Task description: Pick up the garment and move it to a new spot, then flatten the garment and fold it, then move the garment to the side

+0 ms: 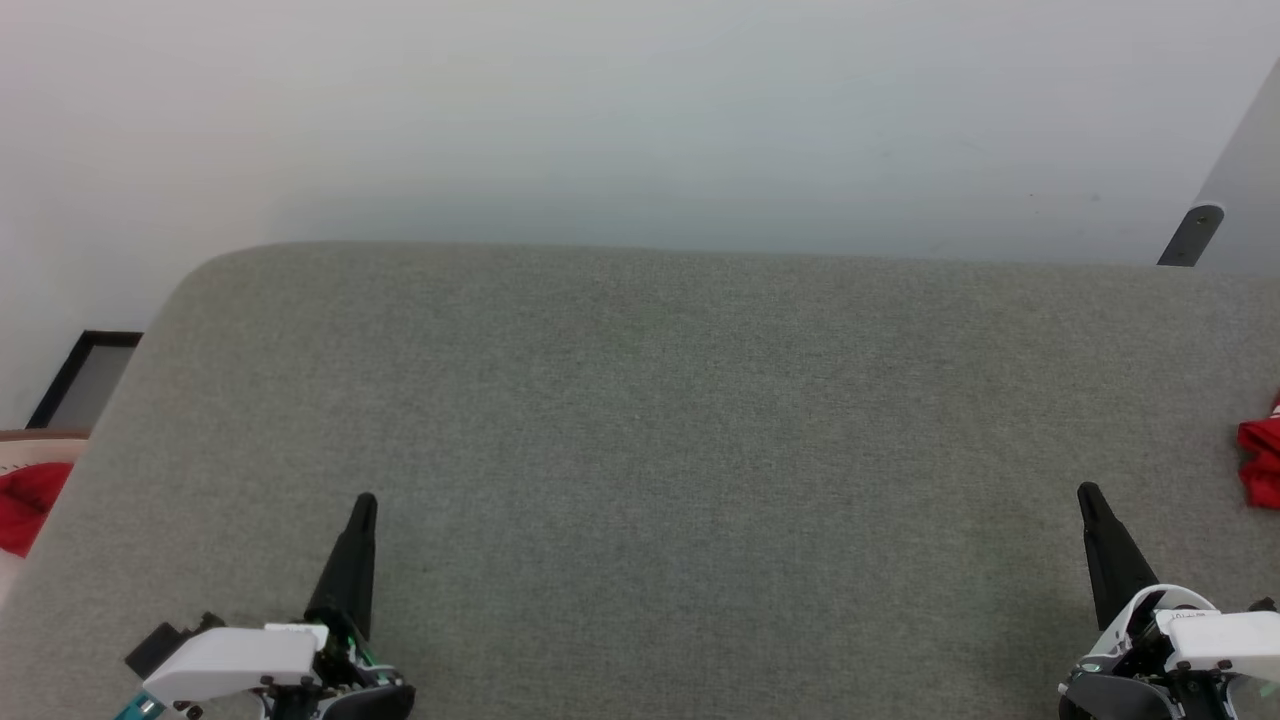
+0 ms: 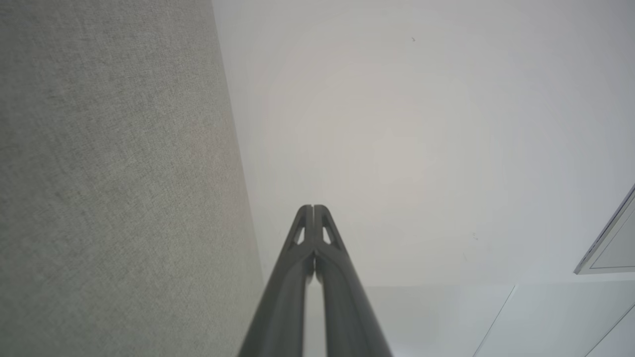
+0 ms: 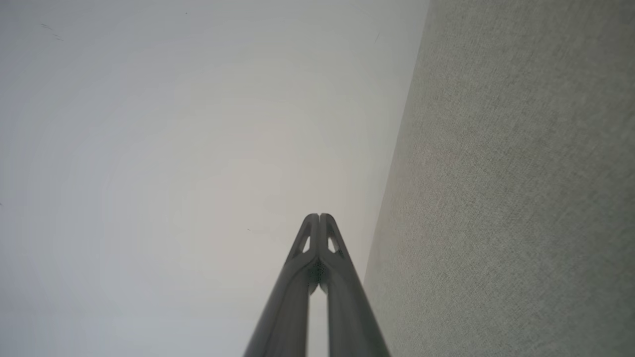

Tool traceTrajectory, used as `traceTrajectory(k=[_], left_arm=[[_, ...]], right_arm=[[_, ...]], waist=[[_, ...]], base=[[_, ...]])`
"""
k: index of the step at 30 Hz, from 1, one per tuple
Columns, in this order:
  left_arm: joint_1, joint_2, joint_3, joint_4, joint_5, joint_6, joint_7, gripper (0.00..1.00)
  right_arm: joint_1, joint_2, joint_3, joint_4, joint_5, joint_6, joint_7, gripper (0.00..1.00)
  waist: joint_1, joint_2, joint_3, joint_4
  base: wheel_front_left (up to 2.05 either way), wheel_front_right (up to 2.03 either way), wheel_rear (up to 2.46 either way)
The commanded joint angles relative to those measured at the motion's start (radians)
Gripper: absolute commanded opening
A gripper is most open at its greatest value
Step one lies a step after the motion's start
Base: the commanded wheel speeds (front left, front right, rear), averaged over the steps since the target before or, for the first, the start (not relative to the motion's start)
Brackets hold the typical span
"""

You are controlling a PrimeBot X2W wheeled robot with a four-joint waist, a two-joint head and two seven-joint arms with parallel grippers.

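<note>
My two claws pinched tight on nothing, left gripper (image 1: 364,503), right gripper (image 1: 1088,492), one grey felt tabletop (image 1: 640,400), two red bundles, garment (image 1: 1260,465) perhaps at its right edge, red cloth (image 1: 25,505) beyond its left.

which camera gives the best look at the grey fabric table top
The head view: the grey fabric-covered table top spans it, far edge and rounded left corner included. Each wrist view catches a close-up strip of weave: down the left side in the left wrist view, the right side in the right.

Grey surface (image 1: 640,420) open thru mid; garment (image 1: 1260,465) at R edge.
</note>
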Motion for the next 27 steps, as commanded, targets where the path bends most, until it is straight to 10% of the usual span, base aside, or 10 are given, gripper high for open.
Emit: traceTrajectory(k=[1, 27], left_arm=[[-0.010, -0.001, 0.003, 0.001, 0.005, -0.003, 0.003, 0.00], [-0.010, -0.002, 0.004, 0.001, 0.005, -0.003, 0.003, 0.00]], right_arm=[[-0.004, 0.004, 0.001, 0.000, 0.002, 0.000, 0.001, 0.00], [-0.004, 0.004, 0.001, 0.000, 0.002, 0.000, 0.001, 0.00]], waist=[[-0.0001, -0.0001, 0.000, 0.000], [-0.0001, -0.0001, 0.000, 0.000]], base=[[0.00, 0.00, 0.00], [0.00, 0.00, 0.00]])
